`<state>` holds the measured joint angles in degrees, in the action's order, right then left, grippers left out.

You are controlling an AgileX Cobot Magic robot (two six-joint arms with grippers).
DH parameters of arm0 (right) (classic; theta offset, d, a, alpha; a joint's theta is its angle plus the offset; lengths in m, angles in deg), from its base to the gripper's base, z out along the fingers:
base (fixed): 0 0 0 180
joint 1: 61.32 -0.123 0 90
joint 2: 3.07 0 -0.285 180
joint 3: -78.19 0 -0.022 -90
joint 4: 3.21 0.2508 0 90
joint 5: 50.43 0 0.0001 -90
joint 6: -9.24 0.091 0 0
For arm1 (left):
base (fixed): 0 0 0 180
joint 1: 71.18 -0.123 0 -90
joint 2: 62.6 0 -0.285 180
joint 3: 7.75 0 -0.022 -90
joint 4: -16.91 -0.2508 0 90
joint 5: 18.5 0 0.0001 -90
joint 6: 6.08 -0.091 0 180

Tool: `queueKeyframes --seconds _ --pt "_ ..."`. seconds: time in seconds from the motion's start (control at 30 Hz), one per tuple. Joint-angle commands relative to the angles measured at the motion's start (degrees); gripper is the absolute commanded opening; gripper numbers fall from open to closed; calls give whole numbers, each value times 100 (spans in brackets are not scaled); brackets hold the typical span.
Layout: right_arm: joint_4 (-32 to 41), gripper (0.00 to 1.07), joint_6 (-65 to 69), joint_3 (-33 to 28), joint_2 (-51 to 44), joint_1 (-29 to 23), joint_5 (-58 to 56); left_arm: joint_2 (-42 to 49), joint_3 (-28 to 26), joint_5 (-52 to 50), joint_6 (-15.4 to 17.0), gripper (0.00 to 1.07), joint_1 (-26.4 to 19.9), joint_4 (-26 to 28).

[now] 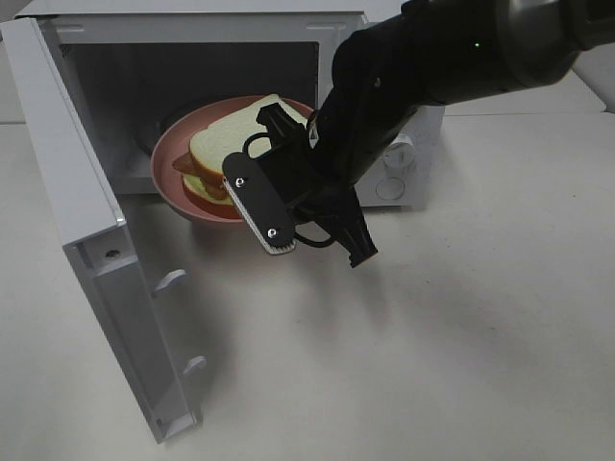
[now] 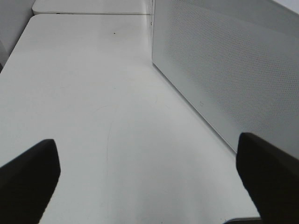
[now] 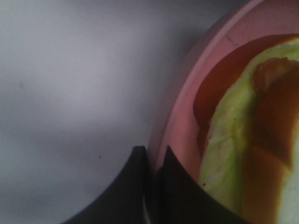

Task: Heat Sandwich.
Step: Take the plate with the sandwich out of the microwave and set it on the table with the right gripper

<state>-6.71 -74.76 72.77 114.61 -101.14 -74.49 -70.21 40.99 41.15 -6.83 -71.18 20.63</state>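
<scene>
Right gripper point(image 3: 152, 163) clamped on plate point(image 1: 173, 163) rim, sandwich point(image 1: 226, 144) half inside microwave point(image 1: 96, 230); left gripper point(image 2: 149, 172) open. I push deeper, release.

White microwave point(image 1: 384, 163), door point(image 1: 86, 259) wide open, on pale table point(image 1: 461, 365)

A pink plate point(image 1: 171, 158) bears a sandwich point(image 1: 231, 144) of pale bread, green lettuce and red-brown filling, partly inside a white microwave point(image 1: 86, 230).
</scene>
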Motion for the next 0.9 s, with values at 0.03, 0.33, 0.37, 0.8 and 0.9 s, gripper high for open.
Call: queueKeyframes --seconds 0.03,0.33,0.37,0.8,0.9 --pt "0 0 -52 -304 -321 46 332 126 17 -34 0 97 0 17" --pt "143 0 -57 -980 -854 40 401 126 17 -34 0 97 0 17" --pt "149 0 -57 -1117 -980 40 395 126 17 -34 0 97 0 17" --pt "149 0 11 -2005 -1856 40 218 126 17 -34 0 97 0 17" --pt "149 0 155 -2206 -2091 40 212 126 17 -34 0 97 0 17"
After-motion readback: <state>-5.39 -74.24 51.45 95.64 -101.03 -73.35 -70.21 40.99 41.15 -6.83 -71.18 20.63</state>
